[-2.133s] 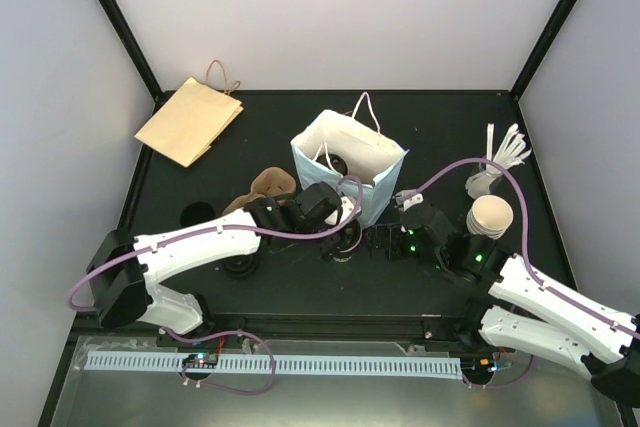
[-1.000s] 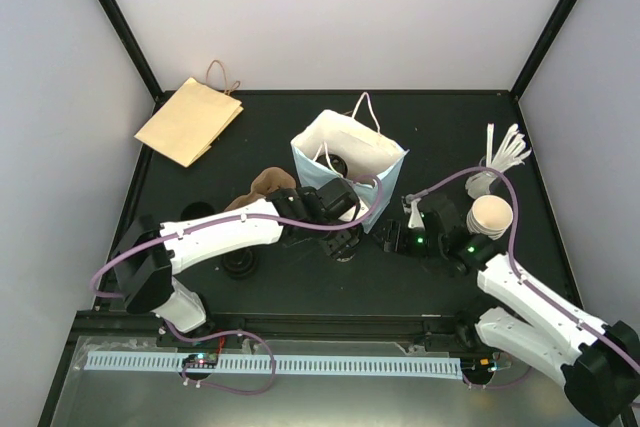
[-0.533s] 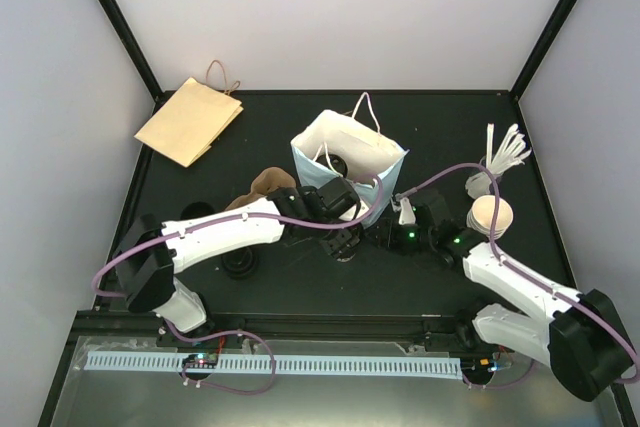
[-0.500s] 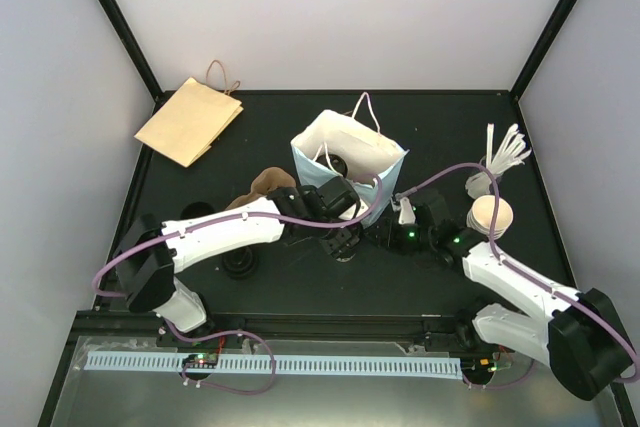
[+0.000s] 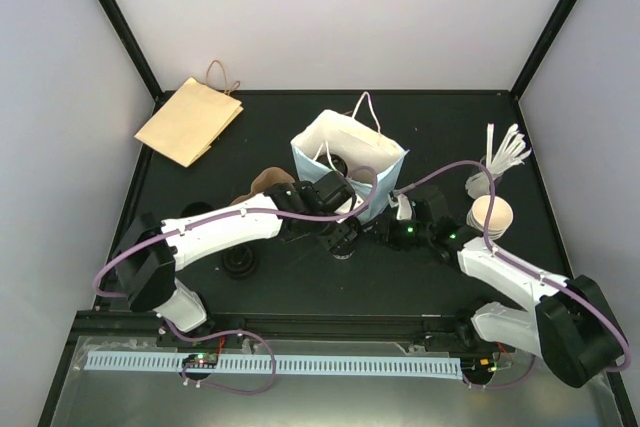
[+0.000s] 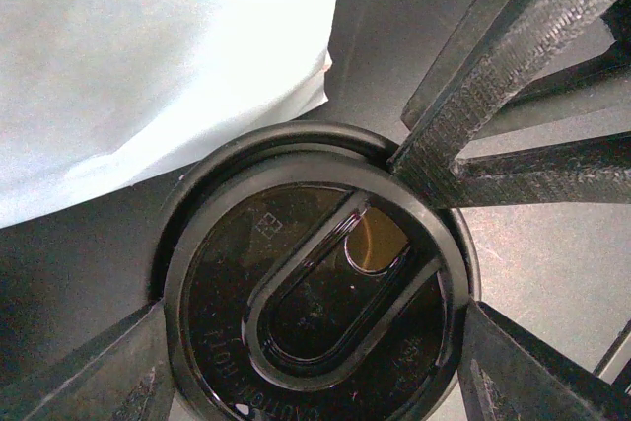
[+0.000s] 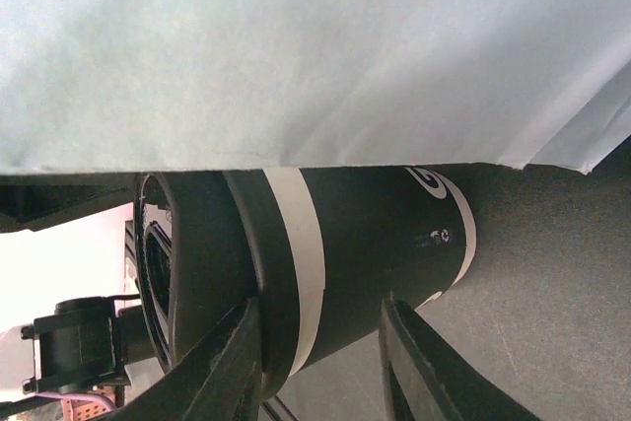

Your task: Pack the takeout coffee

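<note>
The takeout coffee (image 6: 315,283) stands on the black table just in front of the white paper bag (image 5: 372,190). Its black lid fills the left wrist view. My left gripper (image 5: 338,230) comes down from above, its fingers (image 6: 89,372) pressed to opposite sides of the lid rim. My right gripper (image 5: 378,232) lies rolled on its side at the cup's right. Its jaws stand partly apart, one finger (image 6: 493,76) touching the lid rim. In the right wrist view the cup wall (image 7: 375,244) looks dark with white bands, beyond the right gripper (image 7: 317,305).
The bag stands open with a dark round thing inside (image 5: 338,163). A flat brown bag (image 5: 188,120) lies far left, crumpled brown paper (image 5: 268,183) beside the left arm. Lidless cups (image 5: 490,215) and white stirrers (image 5: 505,150) sit right. Loose black lids (image 5: 240,263) lie left.
My right gripper has slid left up to the cup and narrowed its jaws. The left gripper has stayed on the lid, shifting only slightly.
</note>
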`<state>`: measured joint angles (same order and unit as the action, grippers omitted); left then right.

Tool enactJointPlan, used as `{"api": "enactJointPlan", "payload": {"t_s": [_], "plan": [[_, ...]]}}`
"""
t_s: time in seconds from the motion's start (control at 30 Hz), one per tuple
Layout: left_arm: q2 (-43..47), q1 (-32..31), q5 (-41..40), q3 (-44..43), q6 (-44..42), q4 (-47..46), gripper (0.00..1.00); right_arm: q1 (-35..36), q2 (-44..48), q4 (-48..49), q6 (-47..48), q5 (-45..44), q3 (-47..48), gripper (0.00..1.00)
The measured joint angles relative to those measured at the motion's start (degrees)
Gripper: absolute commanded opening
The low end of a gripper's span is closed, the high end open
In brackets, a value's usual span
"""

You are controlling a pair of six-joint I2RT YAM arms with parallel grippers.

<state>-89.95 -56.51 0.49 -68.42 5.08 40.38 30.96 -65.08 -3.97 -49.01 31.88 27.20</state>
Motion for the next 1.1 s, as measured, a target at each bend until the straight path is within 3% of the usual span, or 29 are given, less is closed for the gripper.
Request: {"api": "enactJointPlan", "payload": {"t_s": [0.23, 0.5, 1.1], "plan": [[0.3, 0.2, 1.1, 0.4, 0.0, -0.9, 0.66, 0.0, 3.3, -4.2, 1.1, -1.2, 0.0, 0.49], [0.6, 0.2, 1.7, 0.4, 0.0, -0.5, 0.64, 0.2, 10.9, -14.2, 3.3, -2.3, 2.4, 0.50], [5.6, -4.0, 2.8, 3.7, 0.0, 4.3, 0.63, 0.2, 14.3, -16.9, 5.7, 0.4, 1.8, 0.51]]}}
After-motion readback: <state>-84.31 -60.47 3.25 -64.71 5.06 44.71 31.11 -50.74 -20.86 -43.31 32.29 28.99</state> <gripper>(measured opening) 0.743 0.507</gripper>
